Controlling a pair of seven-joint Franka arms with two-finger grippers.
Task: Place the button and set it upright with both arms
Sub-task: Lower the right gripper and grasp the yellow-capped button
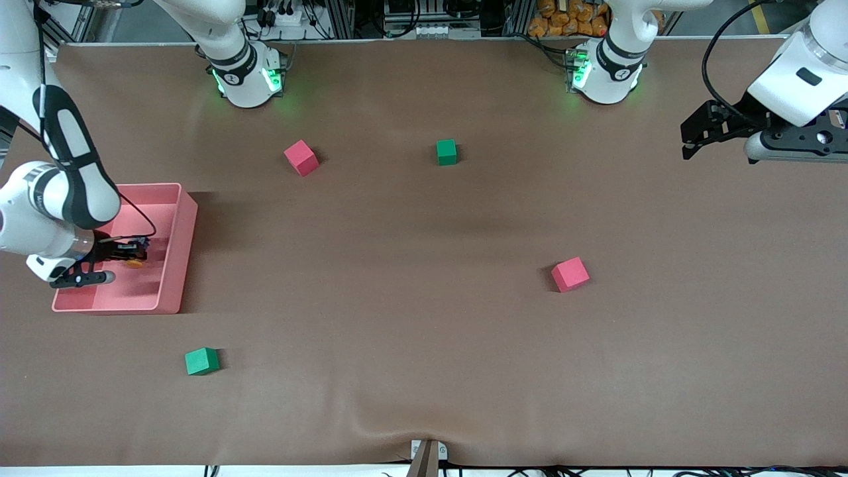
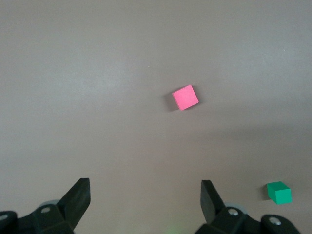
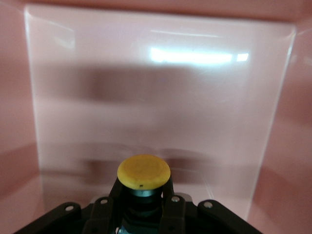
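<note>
The button [image 1: 136, 263], with an orange-yellow round cap and a dark body, is inside the pink bin [image 1: 180, 225] at the right arm's end of the table. My right gripper [image 1: 130, 252] reaches into the bin and is shut on the button. In the right wrist view the cap [image 3: 144, 171] sits between my fingers [image 3: 108, 197], with the gripper [image 3: 143, 191] facing down at the bin's floor. My left gripper [image 1: 689, 140] is open and empty, held over the table at the left arm's end; it also shows in the left wrist view [image 2: 145, 189].
Two pink cubes [image 1: 301, 158] [image 1: 570, 274] and two green cubes [image 1: 446, 152] [image 1: 201, 361] lie scattered on the brown table. The left wrist view shows a pink cube [image 2: 185, 97] and a green cube [image 2: 279, 192] below it.
</note>
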